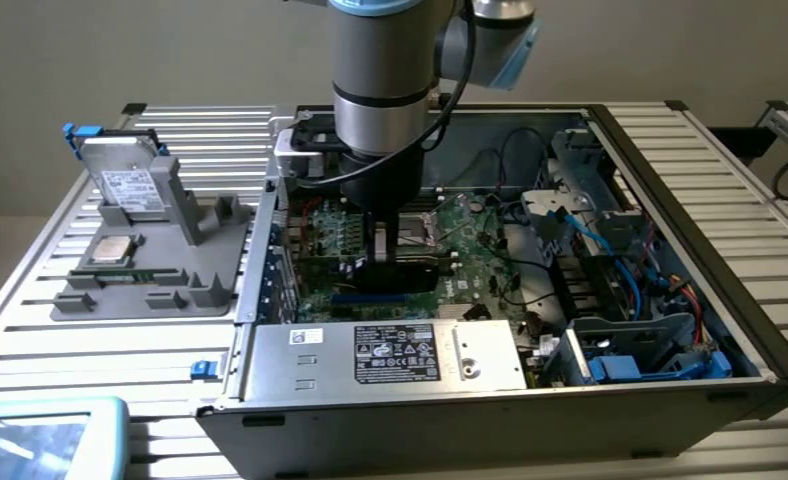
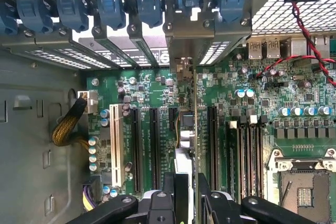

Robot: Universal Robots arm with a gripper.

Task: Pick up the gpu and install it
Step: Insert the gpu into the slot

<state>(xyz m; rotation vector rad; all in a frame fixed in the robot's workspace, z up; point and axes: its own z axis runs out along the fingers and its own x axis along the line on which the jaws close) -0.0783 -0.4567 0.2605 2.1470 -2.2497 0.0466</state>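
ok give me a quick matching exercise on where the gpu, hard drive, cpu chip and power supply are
1 gpu
2 hard drive
3 cpu chip
4 power supply

A lying flat on the grey tray
B in the gripper, over the motherboard
C standing upright on the grey tray
D inside the case, along its near wall

Pairs: 1-B, 2-C, 3-A, 4-D

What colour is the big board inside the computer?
Green. The motherboard shows best in the wrist view.
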